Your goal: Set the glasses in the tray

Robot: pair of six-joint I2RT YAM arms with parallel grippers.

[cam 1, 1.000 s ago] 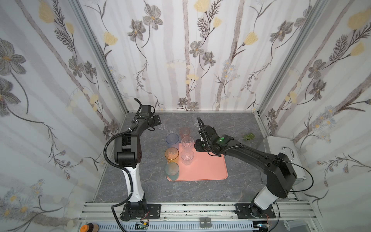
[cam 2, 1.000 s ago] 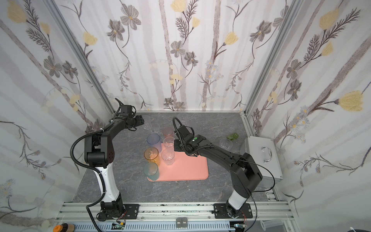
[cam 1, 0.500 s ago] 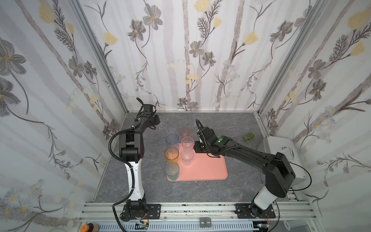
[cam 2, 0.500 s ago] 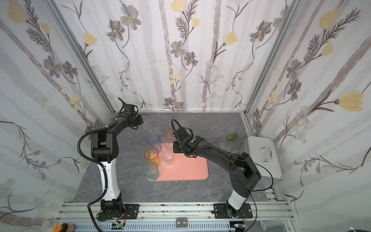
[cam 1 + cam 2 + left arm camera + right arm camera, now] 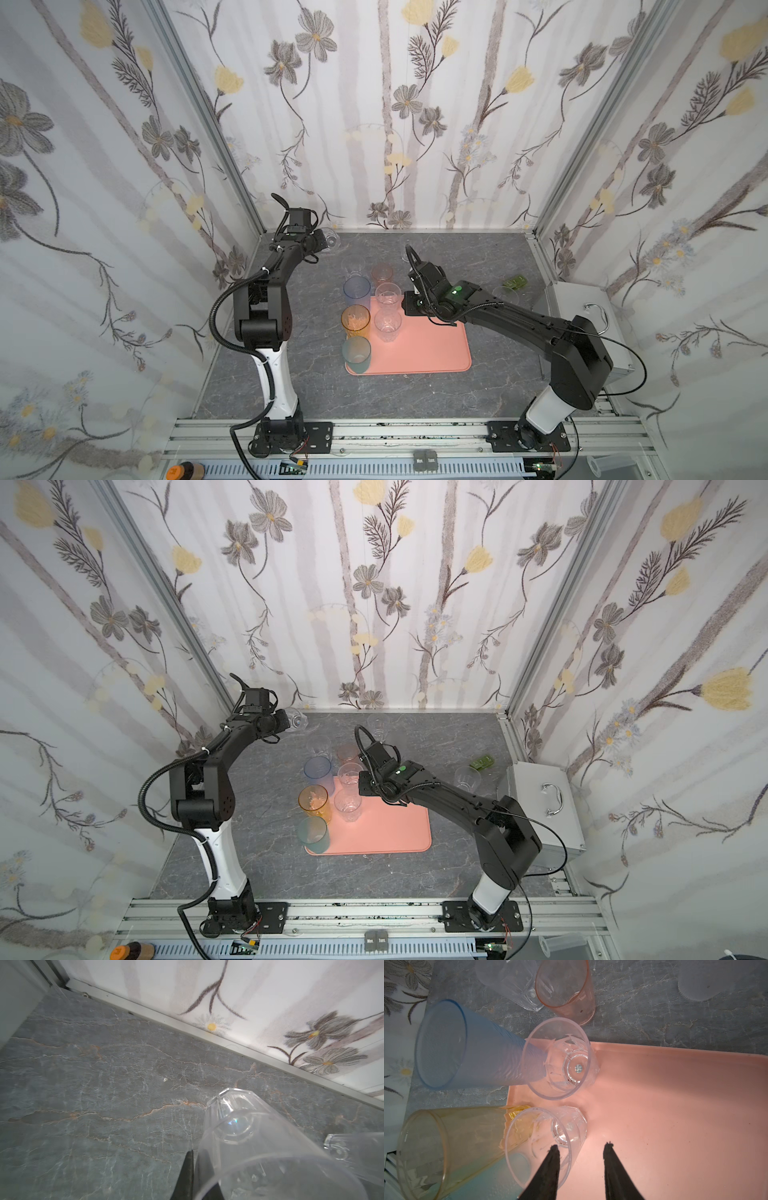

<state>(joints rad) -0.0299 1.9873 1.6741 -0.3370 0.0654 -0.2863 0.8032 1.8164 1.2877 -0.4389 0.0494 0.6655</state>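
L gripper [image 5: 321, 243] is in the far-left corner of the table [image 5: 104, 1084], clamped tight on the wall of a clear faceted tumbler [image 5: 245, 1132]. The tumbler is tilted w/ its base pointing away from the wrist. Can't tell if it's clear of the table. A second clear glass [image 5: 357, 1155] sits just beside it.

R gripper [image 5: 581, 1149] hangs over the far-left part of the salmon-pink tray [image 5: 675, 1105]. Its fingers [image 5: 552, 1167] are partly spread w/ bare tray btwn them, gripping nothing. One finger overlaps the rim of the near clear tumbler [image 5: 546, 1136] — contact can't be judged.

The tray lies mid-table. Two clear tumblers stand upright on it, the near one and a far clear tumbler [image 5: 560, 1064] behind it. An amber tumbler [image 5: 355, 322] and a teal tumbler [image 5: 356, 353] stand along its left edge. A blue tumbler [image 5: 356, 293] is at the far-left corner, base hidden, so on or off is unclear.

Off the tray, a pink tumbler [image 5: 382, 272] and another clear glass [image 5: 353, 266] stand just beyond the far edge. One more clear cup [image 5: 505, 295] stands well to the right, near a small green block [image 5: 515, 282] and a grey metal box [image 5: 582, 307].
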